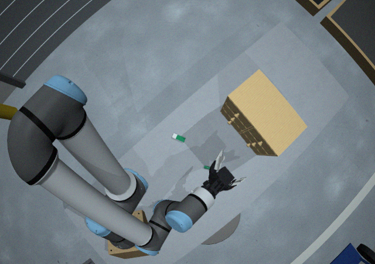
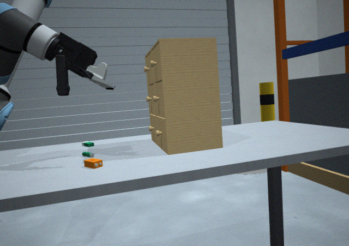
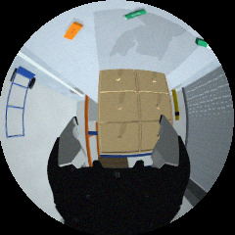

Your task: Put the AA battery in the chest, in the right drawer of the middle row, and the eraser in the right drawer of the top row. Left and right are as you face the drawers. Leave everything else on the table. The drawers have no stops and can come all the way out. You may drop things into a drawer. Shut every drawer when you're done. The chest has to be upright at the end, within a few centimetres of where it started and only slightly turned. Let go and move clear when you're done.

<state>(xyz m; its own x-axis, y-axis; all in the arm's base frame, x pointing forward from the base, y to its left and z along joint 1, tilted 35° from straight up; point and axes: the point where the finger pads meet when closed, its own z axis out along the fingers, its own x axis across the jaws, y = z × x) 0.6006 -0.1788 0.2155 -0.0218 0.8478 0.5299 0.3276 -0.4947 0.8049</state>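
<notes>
"Well, how do the containers stand for you?"

"Your chest (image 1: 266, 113) (image 2: 191, 94) (image 3: 110, 83) is upright on the table (image 1: 302, 58) (image 2: 112, 181) (image 3: 83, 59), all six drawers shut. That includes your middle right drawer (image 2: 159, 108) (image 3: 110, 114) and top right drawer (image 2: 158, 74) (image 3: 110, 144). You can't see inside any of them."

"And my arm?"

"Your gripper (image 1: 234, 164) (image 2: 108, 78) (image 3: 117, 116) hangs above the table, well apart from the drawer fronts, tilted downward and pointing toward the chest. Its jaws are spread wide, with nothing between them."

"Where are my battery and eraser?"

"Both lie on the table in front of the chest: your battery (image 1: 207, 167) (image 2: 88, 154) (image 3: 135, 14) sits between the eraser (image 1: 179, 137) (image 2: 88, 144) (image 3: 202, 42) and the orange block (image 2: 93, 163) (image 3: 73, 30). The gripper hides that block from you in the top view, or it blends in; you can't tell which."
</notes>
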